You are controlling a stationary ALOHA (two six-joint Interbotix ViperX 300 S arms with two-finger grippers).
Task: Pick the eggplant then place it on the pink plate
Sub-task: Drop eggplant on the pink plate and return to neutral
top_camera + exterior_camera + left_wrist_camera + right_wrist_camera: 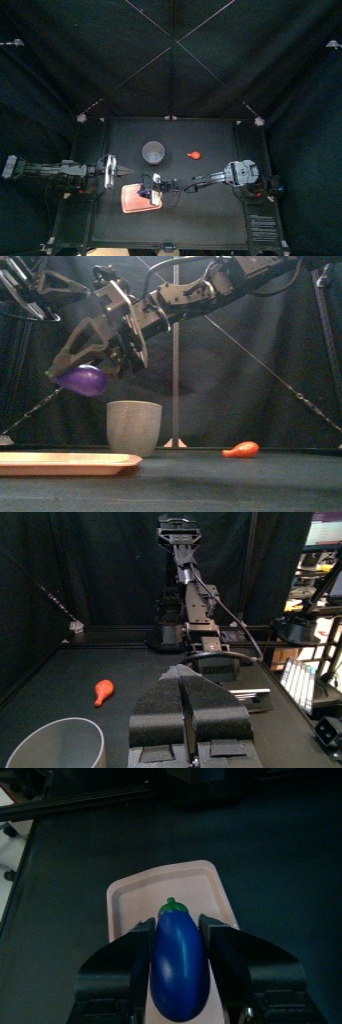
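My right gripper [178, 933] is shut on the purple eggplant [178, 965], which has a green stem. In the front view the eggplant [84, 380] hangs well above the pink plate [67, 463], left of the grey cup. From above, the right gripper [150, 184] sits over the pink plate [138, 200] at the table's front middle. The right wrist view looks straight down past the eggplant onto the plate [140, 893]. My left gripper [187, 697] rests shut and empty at the table's left [114, 172].
A tall grey speckled cup [155, 152] stands behind the plate, seen also in the front view [134, 426]. A small red-orange toy [193, 154] lies to its right on the table [242, 449].
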